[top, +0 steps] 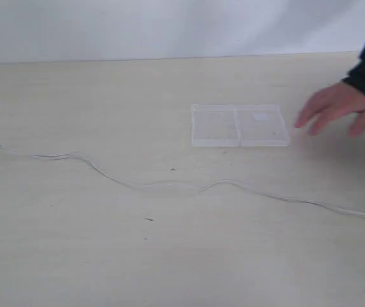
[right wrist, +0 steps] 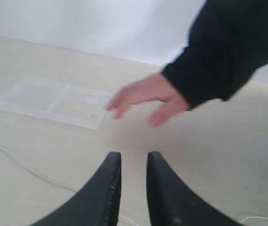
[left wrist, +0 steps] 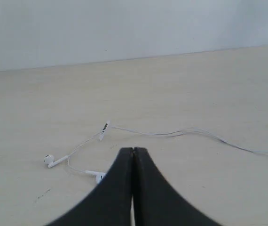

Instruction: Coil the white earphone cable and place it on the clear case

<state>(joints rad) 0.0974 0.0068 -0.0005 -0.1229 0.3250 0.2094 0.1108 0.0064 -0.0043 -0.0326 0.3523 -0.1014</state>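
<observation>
1. We've got the white earphone cable lying uncoiled in a long wavy line across the pale table, running from the left edge to the right edge of the exterior view.
2. The clear case lies flat and open behind the cable, well apart from it, its two square halves side by side.
3. The small white label sits on the case's right half. We can't read any writing on it, it's too blurry in both views that show it.
4. The left wrist view shows the two earbuds near the left gripper, with the little inline piece where the wires join.
5. The left gripper's fingers are pressed together with nothing between them.
6. The right gripper has a narrow gap between its fingers and holds nothing. A bit of cable runs on the table near it.
7. A person's hand in a dark sleeve hovers just right of the case, fingers pointing at it. It doesn't touch the table.
</observation>
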